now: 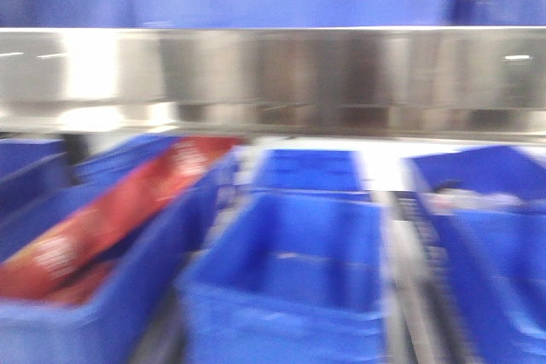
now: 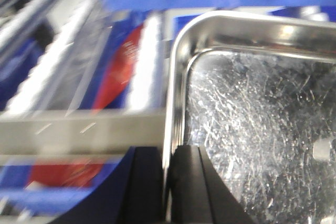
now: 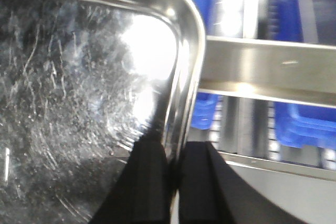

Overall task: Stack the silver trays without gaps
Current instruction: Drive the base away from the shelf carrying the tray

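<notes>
Left jaws pinch the tray by its rim, pan to their right; right jaws pinch its rim too, pan leftward.

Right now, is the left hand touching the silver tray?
Touching. The left wrist view shows the left hand clamped on both sides of the rim of the silver tray, with no gap visible.

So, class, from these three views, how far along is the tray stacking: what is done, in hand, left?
Done: nothing visibly stacked; no second tray is in view. In hand: one tray, clamped at its side rims by the left gripper and the right gripper, held aloft with the rail and blue bins beyond. Left: bringing it to another tray and nesting it without a gap.
</notes>
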